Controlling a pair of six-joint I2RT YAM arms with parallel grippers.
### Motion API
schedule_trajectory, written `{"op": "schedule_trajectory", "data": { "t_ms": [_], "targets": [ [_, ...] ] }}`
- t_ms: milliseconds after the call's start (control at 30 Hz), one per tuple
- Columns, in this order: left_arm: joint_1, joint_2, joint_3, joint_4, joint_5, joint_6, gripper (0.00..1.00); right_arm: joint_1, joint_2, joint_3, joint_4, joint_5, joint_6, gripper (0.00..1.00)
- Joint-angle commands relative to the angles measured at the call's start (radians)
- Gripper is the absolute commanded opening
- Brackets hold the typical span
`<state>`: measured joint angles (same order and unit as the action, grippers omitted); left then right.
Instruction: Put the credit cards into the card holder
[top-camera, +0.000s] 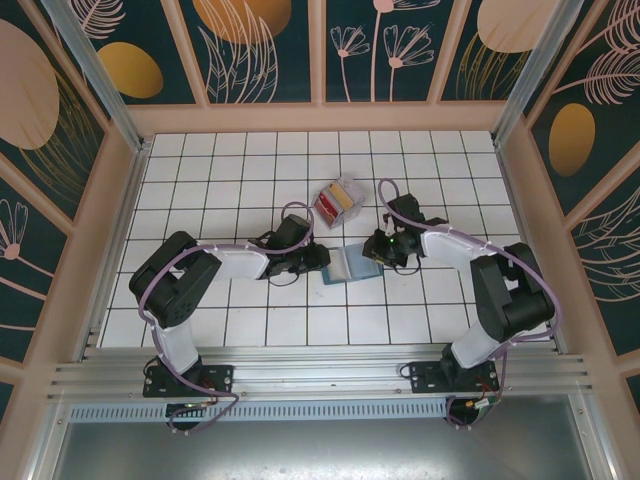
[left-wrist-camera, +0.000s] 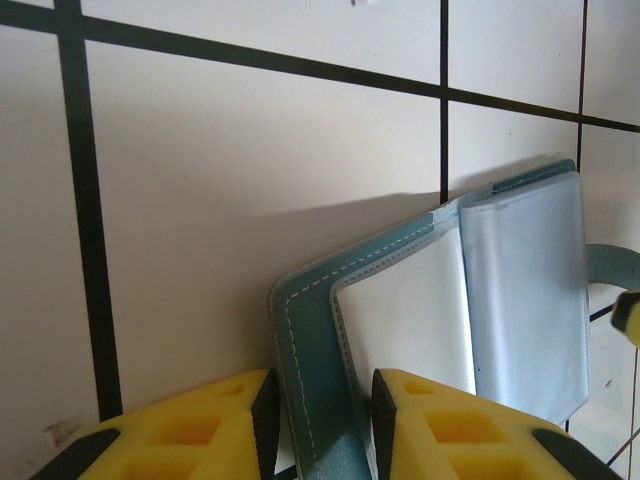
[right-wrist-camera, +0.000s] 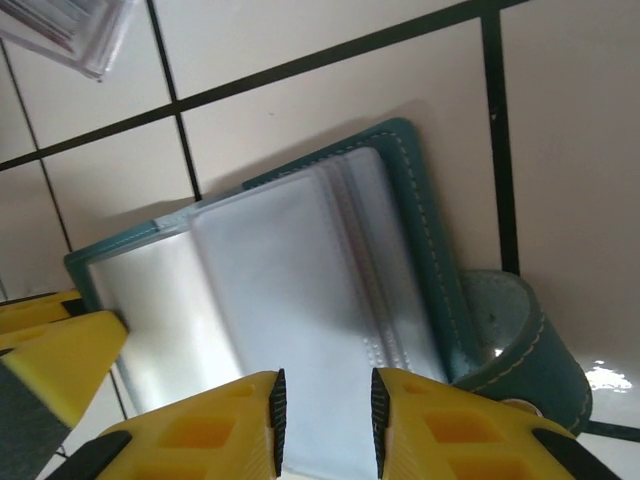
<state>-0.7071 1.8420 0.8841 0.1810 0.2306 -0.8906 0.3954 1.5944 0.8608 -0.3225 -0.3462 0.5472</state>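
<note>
Card holder (left-wrist-camera: 440, 320) edge in left gripper (left-wrist-camera: 322, 400)

From where I stand, the left gripper (left-wrist-camera: 320, 415) pinches the teal cover of the card holder (left-wrist-camera: 300, 340), one yellow finger (left-wrist-camera: 190, 435) on either side of its near edge. The holder lies open on the white tiled floor (left-wrist-camera: 250, 160), which is crossed by black grout lines (left-wrist-camera: 88, 200). Its clear pocket pages (left-wrist-camera: 525, 300) spread towards the right, one pale page lying flat against the cover. A curved teal strap (left-wrist-camera: 603, 262) pokes out beyond the pages at the right edge.
</note>
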Motion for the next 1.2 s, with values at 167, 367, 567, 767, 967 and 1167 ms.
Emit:
{"op": "schedule_trajectory", "data": {
  "t_ms": [167, 367, 567, 767, 967, 1167],
  "targets": [
    [0.002, 0.069, -0.024, -0.068, -0.048, 0.036, 0.34, 0.019, 0.04, 0.006, -0.034, 0.038, -0.03, 0.31],
    [0.002, 0.069, -0.023, -0.069, -0.048, 0.036, 0.34, 0.031, 0.051, 0.007, -0.024, 0.03, -0.024, 0.31],
    [0.001, 0.072, -0.02, -0.064, -0.045, 0.036, 0.34, 0.046, 0.058, 0.015, 0.006, -0.004, -0.009, 0.31],
    [0.003, 0.071, -0.02, -0.063, -0.043, 0.037, 0.34, 0.059, 0.065, 0.02, 0.051, -0.058, 0.009, 0.31],
    [0.002, 0.071, -0.022, -0.059, -0.04, 0.035, 0.33, 0.077, 0.073, 0.034, 0.08, -0.095, 0.023, 0.31],
    [0.002, 0.069, -0.02, -0.057, -0.037, 0.034, 0.32, 0.091, 0.056, 0.05, 0.095, -0.112, 0.036, 0.31]
  ]
}}
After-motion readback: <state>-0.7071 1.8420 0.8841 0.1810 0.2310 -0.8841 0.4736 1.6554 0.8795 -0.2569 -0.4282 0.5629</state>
